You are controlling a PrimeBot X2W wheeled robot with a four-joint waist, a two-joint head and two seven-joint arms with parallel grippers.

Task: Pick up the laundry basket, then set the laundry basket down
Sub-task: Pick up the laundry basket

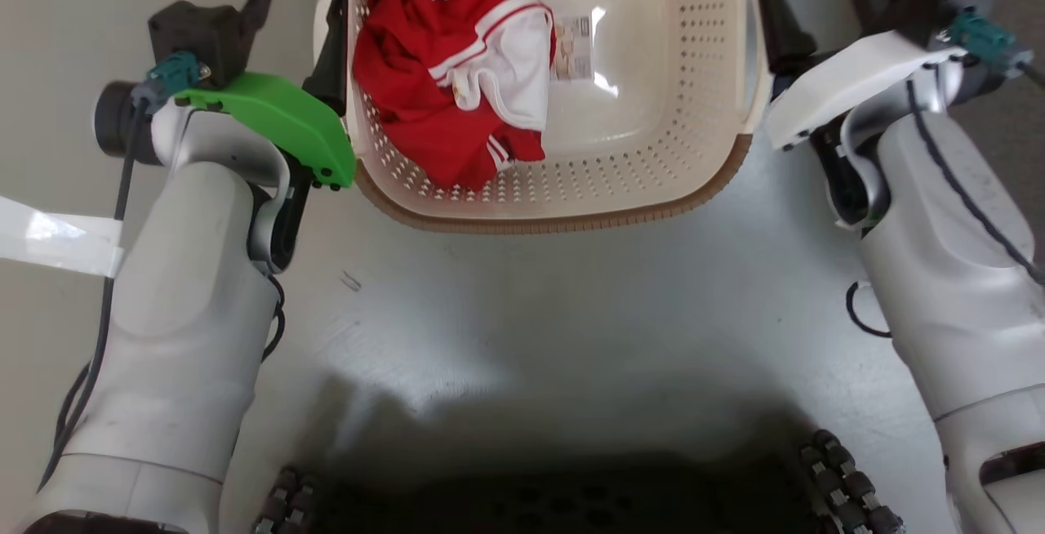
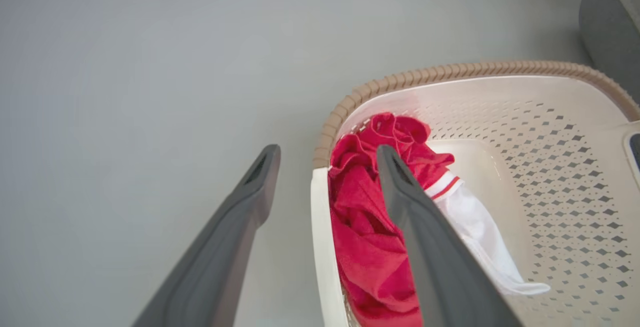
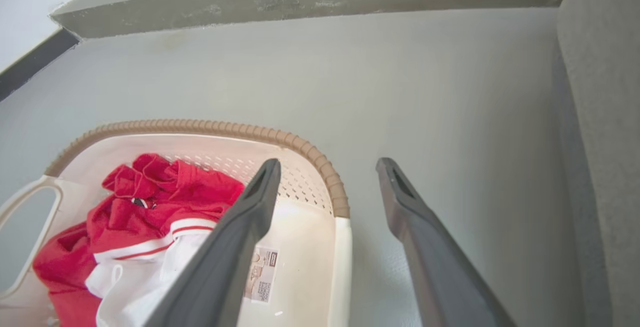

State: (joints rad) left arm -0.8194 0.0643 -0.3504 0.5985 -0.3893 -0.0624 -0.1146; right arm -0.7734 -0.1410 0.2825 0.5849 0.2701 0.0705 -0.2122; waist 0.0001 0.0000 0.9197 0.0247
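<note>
Label (image 1: 573,48) on laundry basket (image 1: 637,184) bottom, print illegible.

The laundry basket (image 1: 653,150) is cream-white moulded plastic: the perforated walls are satin, the smooth bottom is glossy with glare. Its rim (image 1: 571,220) is brown, matt and ribbed in a woven pattern. The label (image 1: 573,48) on the bottom is printed paper. The garment (image 1: 441,109) is red and white cloth, soft, matt and creased. The fingers (image 2: 235,237) of the left gripper (image 2: 327,152) and the fingers (image 3: 430,257) of the right gripper (image 3: 327,162) are dark grey, matt and smooth. The forearm shell (image 1: 188,313) is pale satin plastic; the wrist cover (image 1: 286,122) is green glossy plastic. The floor (image 1: 571,313) is grey and smooth with a faint sheen.
</note>
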